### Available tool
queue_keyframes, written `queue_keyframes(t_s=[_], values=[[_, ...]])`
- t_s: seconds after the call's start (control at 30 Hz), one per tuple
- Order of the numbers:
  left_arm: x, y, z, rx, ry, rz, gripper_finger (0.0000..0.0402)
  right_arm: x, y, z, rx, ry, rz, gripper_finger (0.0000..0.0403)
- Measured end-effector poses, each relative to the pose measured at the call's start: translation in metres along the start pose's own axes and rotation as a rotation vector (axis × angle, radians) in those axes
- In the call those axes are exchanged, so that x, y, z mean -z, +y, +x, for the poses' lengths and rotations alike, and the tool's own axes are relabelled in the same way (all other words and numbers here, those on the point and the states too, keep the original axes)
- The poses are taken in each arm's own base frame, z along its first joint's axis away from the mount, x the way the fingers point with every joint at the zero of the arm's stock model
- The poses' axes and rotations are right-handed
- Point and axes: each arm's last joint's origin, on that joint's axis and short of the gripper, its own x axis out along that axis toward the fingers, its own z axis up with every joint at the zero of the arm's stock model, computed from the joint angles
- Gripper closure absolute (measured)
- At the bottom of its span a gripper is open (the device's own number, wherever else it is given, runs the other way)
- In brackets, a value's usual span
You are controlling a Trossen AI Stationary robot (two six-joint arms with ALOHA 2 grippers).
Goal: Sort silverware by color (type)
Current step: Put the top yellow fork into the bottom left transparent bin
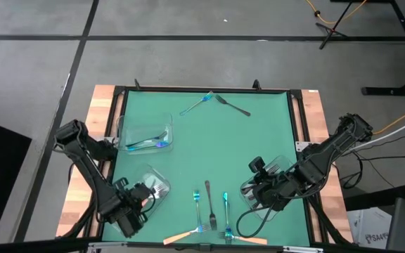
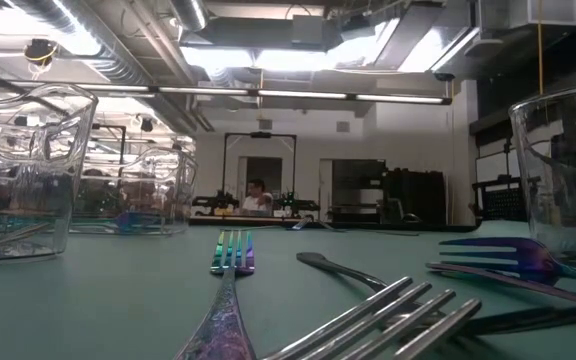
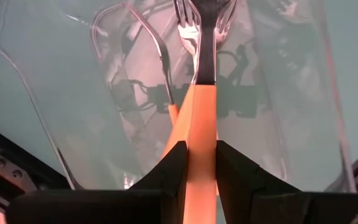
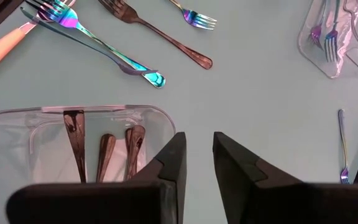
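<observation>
left end effector (image 1: pixel 148 195): clamped, front-left | right end effector (image 1: pixel 256 184): fingers parted, front-right

Looks like a robotics lab or workshop: exposed ceiling ducts (image 2: pixel 88 45), strip lights (image 2: pixel 298 97), equipment racks (image 2: pixel 413 195), bare concrete floor (image 1: pixel 188 63), trailing cables (image 1: pixel 399 123).

You have open surface (image 1: pixel 209 144) mid-mat. Obstacles: the far tray (image 1: pixel 146 133) at left, two forks (image 1: pixel 216 103) by the far edge, loose forks (image 1: pixel 209 204) along the near edge between both claws' trays.
</observation>
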Motion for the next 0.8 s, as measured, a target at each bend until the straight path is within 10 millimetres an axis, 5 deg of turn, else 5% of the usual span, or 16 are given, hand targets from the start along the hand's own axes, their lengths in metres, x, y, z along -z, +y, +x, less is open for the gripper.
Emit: queue_keyframes(t_s=[0.8], values=[[0.007, 0.012, 0.032, -0.063, 0.085, 0.005, 0.0336, 0.000, 0.000, 0.000, 0.000, 0.000, 0.001, 0.0333]])
